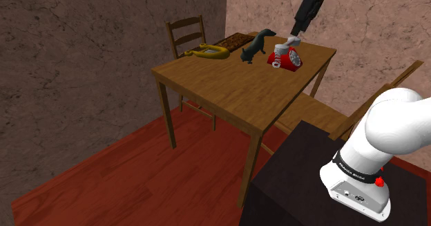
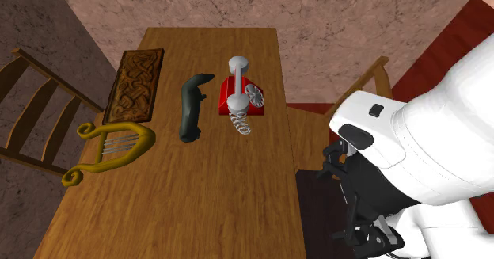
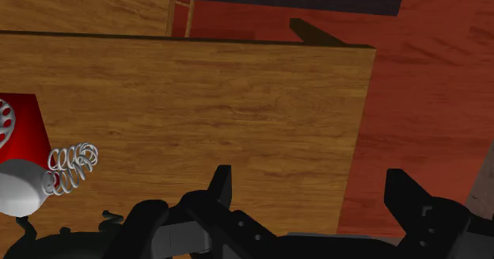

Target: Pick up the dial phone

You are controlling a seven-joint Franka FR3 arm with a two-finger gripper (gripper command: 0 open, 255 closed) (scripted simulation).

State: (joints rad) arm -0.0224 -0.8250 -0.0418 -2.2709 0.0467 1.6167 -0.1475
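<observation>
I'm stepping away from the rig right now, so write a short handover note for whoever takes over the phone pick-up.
Gripper: open, empty, above bare table near its edge.
Dial phone: red with a white handset, standing on the table beside a dark dog figure. In the wrist view it sits off to one side of the fingers, not between them.
Done: approach only, no grasp.
Left: centre over the phone, descend, close, lift.
</observation>
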